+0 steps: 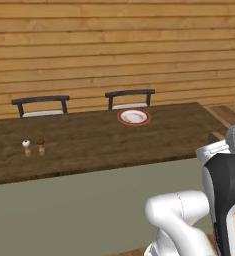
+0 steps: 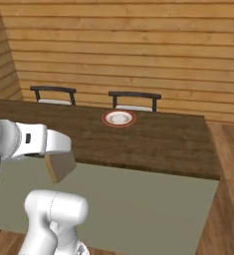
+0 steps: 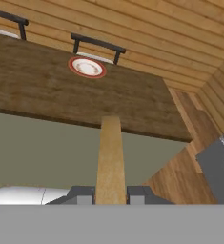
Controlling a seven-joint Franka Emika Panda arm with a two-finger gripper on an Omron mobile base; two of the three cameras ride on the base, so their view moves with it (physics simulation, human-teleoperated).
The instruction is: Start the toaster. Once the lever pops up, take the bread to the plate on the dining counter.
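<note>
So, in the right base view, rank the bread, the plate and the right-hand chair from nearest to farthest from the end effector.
1. The bread, clamped in the end effector itself, in front of the dining counter.
2. The plate, on the far side of the counter top, ahead and to the right.
3. The right-hand chair, just behind the plate, beyond the counter.

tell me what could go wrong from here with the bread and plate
1. The gripper pinches the bread by one edge, so the slice sticks far out and could slip or twist on the way.
2. The plate sits at the far side of the counter, by a chair; the reach looks long, so the drop could land off the plate.
3. The shakers stand well to the left, likely no obstacle.
</note>
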